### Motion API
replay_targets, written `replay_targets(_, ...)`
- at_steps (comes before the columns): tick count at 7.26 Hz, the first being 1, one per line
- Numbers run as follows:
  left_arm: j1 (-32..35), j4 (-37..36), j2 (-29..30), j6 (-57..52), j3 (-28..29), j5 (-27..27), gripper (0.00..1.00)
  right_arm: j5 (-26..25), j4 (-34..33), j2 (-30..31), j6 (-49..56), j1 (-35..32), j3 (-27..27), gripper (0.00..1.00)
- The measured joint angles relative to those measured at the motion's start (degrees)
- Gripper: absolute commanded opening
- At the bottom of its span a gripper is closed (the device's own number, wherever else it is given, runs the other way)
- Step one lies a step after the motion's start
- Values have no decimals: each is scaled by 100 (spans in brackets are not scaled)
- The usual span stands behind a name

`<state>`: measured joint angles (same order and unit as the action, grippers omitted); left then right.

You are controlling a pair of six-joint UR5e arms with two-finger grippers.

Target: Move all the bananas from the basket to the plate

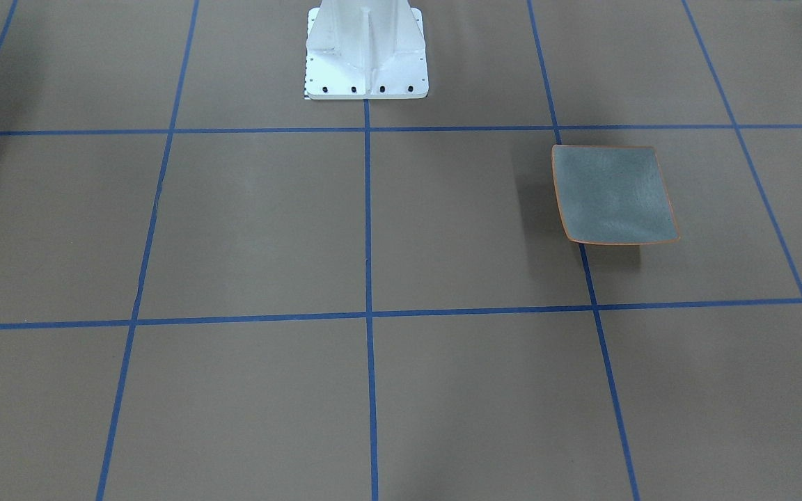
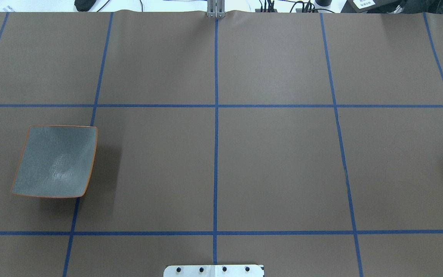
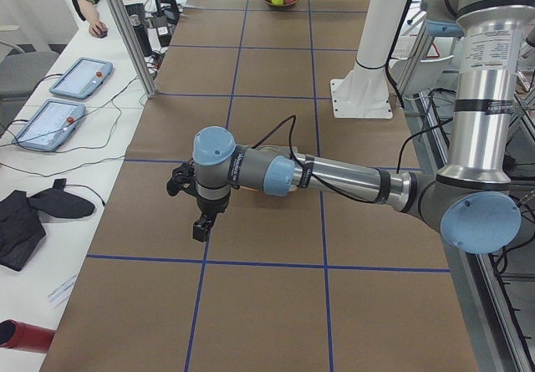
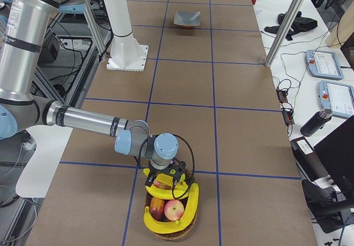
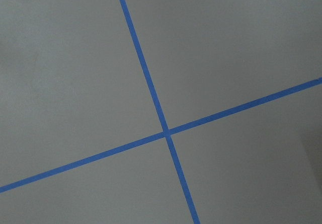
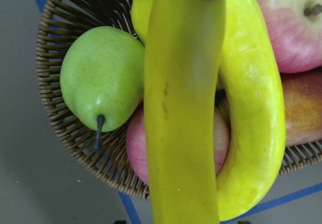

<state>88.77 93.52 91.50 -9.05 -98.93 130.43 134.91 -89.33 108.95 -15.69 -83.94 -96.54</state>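
Progress: nothing delivered, by my reading; the job looked to be at its first pick.
Plate (image 2: 54,161): bare, lying at the left middle of the overhead view, with no fruit on or beside it. The front-facing view showed it at right of centre, just as bare.
Bananas (image 4: 191,199): all in the basket (image 4: 168,236), at the bottom centre of the right-side view, well apart from the plate at that view's top. They lay over red apples (image 4: 166,208).
Banana count: at least three yellow curves there. I could not settle a fourth.
Right gripper (image 4: 166,178): down on the top of the fruit pile, and it looked to be touching the uppermost banana.
Right fingers: fairly wide; could not tell whether they were closing. Only the side view showed more than their tips, and they were small and dark there.
Right wrist view: one banana (image 6: 183,108) filled the centre from top to bottom, and a second curved along its right. A green pear (image 6: 103,75) lay at the left, with wicker rim around it. Only the dark tips of the fingers showed in it, at the bottom edge.
Left gripper (image 3: 201,226): it hung above the brown table (image 2: 275,161) at left of centre in the left-side view, nowhere near the basket.
Left fingers: could not tell their state. The left wrist view showed only a cross of blue tape.
Left to do: every banana, as I judged it.
Hidden: both arms were absent from the overhead and front-facing views, and so was the basket. The undersides of the bananas were buried in the fruit. Whether the top banana was lifted clear or resting, I could not make out.
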Motion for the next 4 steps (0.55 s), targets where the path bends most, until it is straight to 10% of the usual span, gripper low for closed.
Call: replay_targets(4,0,0,0,8,-48,0,100,-18,0,18,47,-39,-270,0)
